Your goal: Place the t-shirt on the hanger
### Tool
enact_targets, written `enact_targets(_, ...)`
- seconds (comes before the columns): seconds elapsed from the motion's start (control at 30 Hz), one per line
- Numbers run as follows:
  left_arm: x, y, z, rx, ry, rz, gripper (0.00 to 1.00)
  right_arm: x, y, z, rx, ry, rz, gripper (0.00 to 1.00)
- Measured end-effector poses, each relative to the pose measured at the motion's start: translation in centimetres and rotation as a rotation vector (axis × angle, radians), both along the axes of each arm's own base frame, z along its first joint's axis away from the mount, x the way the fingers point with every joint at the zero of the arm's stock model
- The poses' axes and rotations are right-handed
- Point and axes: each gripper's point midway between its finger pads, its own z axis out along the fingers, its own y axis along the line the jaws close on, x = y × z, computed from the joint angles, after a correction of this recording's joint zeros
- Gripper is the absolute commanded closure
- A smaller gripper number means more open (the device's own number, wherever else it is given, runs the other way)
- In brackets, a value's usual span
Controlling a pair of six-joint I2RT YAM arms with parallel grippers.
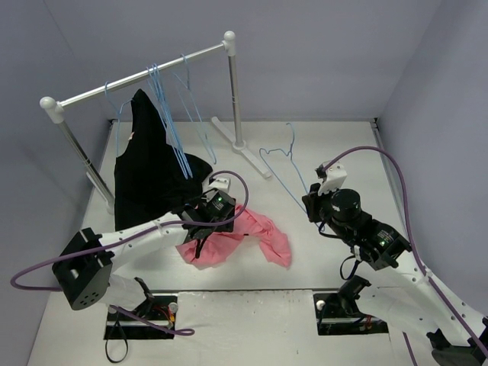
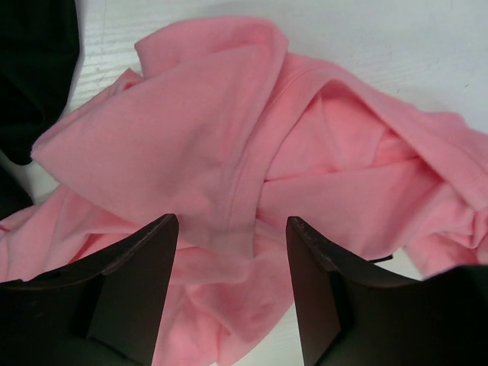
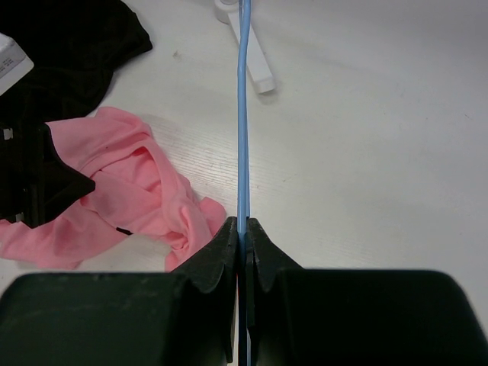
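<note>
The salmon-pink t-shirt (image 1: 236,240) lies crumpled on the white table, also seen in the left wrist view (image 2: 252,145) and the right wrist view (image 3: 130,198). My left gripper (image 2: 232,229) is open, its two dark fingers straddling a fold of the t-shirt from above; in the top view it (image 1: 202,242) sits at the shirt's left edge. My right gripper (image 3: 244,229) is shut on the light-blue wire hanger (image 3: 243,114), which runs straight away from the jaws. In the top view the hanger (image 1: 284,164) lies right of the shirt, with the right gripper (image 1: 314,207) at its near end.
A clothes rail (image 1: 145,76) stands at the back left with several identical blue hangers (image 1: 171,130) and a black garment (image 1: 149,171) hanging down to the table. The rail's white foot (image 1: 240,145) lies near the held hanger. Purple cables loop beside both arms.
</note>
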Motion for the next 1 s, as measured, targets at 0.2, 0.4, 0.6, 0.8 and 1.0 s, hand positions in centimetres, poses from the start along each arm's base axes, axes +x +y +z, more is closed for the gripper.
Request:
enact_targets(0.2,-0.3,-0.8,-0.4,-0.035,-0.006,0.011,0.47,0.0,0.0,-0.1,0.002,0.002,-0.001,1.00)
enact_targets(0.4,-1.3,0.0,-0.6,-0.044,-0.009,0.019,0.47,-0.1,0.0,-0.3,0.005,0.006,-0.003,1.00)
enact_targets(0.6,-1.2,0.6,1.3,-0.082,-0.063,0.029,0.50,-0.2,-0.1,-0.8,0.000,0.015,-0.004,1.00)
enact_targets(0.8,-1.2,0.6,0.2,-0.051,-0.040,0.028,0.51,-0.2,-0.1,-0.7,0.000,0.014,-0.003,1.00)
enact_targets(1.0,-1.4,0.6,-0.9,-0.029,-0.016,0.024,0.52,-0.2,-0.1,-0.7,0.001,0.014,-0.003,1.00)
